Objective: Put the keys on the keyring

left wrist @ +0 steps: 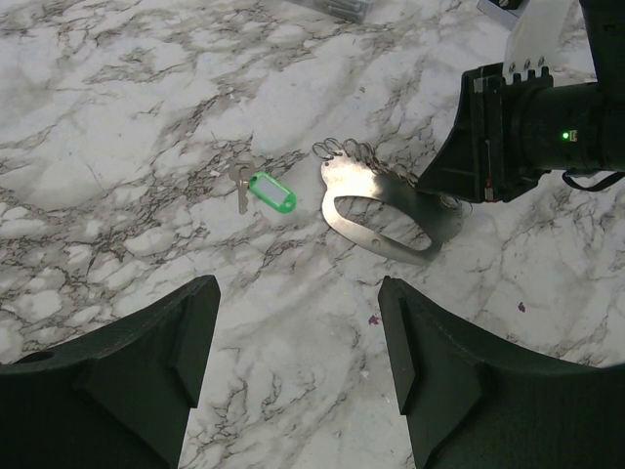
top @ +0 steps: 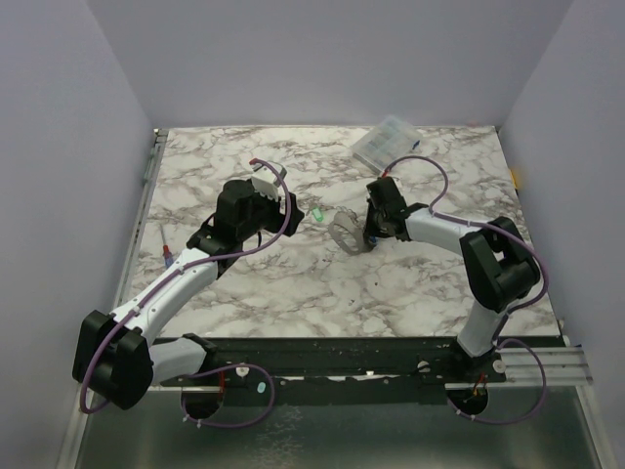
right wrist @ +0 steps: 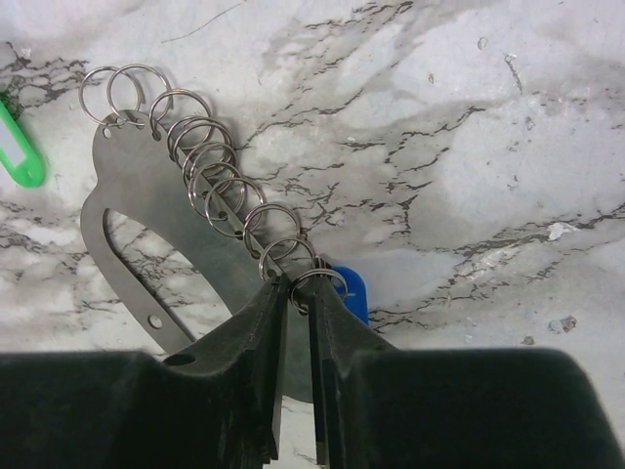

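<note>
Marble surface (top: 293,293) with two arms reaching in from its near edge; a clear compartment box (top: 384,144) lies at the far side, apart from the work. The left fingers (left wrist: 146,352) stand wide apart and empty, hovering above the surface near the middle.

The right fingers (right wrist: 254,352) are drawn almost together, closing over one end of the keyring (left wrist: 363,184). The keyring is a flat curved metal band lying at mid-surface, with a row of small split rings (right wrist: 210,181) along its outer edge.

The green key (left wrist: 266,191) lies loose on the surface just beside the keyring's free end, touching neither the band nor any of the fingers. The blue key (right wrist: 352,291) shows only as a tag beside the right fingertips, next to the last split ring. Whether it is threaded on that ring cannot be told, since the fingers cover the joint.

Progress, as judged: the green key remains wholly to be fitted, the blue key is being dealt with or already attached, and the other split rings in view stand empty.
</note>
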Controlling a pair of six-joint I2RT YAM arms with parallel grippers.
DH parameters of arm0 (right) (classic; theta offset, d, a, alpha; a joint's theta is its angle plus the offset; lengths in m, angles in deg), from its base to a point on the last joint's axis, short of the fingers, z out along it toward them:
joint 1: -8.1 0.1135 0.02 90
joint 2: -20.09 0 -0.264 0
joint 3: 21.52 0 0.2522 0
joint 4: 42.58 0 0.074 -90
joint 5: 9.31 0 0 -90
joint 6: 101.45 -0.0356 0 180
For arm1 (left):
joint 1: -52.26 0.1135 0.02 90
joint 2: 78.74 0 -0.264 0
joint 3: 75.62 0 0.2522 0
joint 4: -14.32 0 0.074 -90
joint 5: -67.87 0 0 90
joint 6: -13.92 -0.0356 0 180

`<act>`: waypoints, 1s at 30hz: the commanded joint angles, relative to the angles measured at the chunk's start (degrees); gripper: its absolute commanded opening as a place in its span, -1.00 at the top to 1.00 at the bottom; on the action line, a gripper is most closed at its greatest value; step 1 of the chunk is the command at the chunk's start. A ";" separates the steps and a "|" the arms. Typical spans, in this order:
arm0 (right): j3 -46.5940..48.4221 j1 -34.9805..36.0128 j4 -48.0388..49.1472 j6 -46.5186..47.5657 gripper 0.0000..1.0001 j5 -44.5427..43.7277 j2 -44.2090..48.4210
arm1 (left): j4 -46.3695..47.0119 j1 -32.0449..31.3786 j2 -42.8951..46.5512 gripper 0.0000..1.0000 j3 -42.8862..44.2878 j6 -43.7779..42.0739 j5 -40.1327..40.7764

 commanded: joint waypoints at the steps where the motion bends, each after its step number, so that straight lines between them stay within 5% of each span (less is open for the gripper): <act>1: 0.82 0.36 -0.13 0.59 0.68 1.15 -2.27 | -1.04 -0.21 0.93 -0.47 1.12 -0.85 -0.02; 5: 0.66 0.31 -0.17 0.85 0.98 0.75 -1.53 | -1.06 -0.29 0.82 -0.47 1.14 -0.81 0.01; 30: -6.88 0.36 7.87 5.24 0.99 3.48 12.34 | -1.06 -0.40 0.82 -0.46 1.13 -1.01 0.19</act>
